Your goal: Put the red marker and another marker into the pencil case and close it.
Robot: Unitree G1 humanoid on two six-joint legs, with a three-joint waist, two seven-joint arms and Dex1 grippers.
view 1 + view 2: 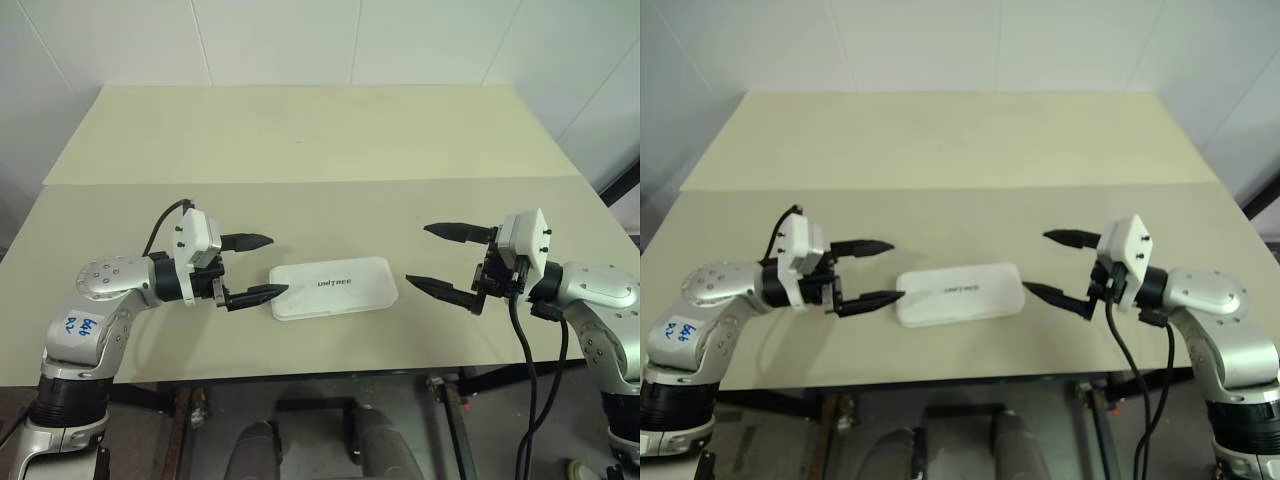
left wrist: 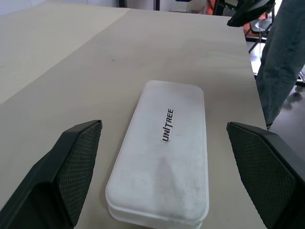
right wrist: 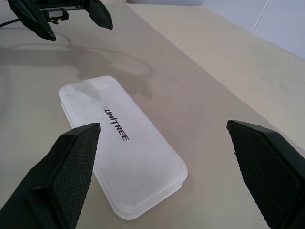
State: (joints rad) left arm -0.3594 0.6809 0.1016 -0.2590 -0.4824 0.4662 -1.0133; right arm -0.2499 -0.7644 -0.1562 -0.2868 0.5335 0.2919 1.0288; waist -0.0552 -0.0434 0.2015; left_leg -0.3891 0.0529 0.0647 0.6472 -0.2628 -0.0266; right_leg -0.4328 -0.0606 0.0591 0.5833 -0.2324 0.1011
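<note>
now the pencil case lies shut and flat near the front edge of the table, between the two grippers, lettered lid up. the left gripper hangs just beside its left end, fingers spread and holding nothing; the right gripper stands a little apart from the right end, spread and bare too. what's inside can't be seen, so neither marker's place can be told; a lid not fully latched could spring open if nudged

The shut pencil case lies alone on the table; bare surface surrounds it on all sides.
</note>
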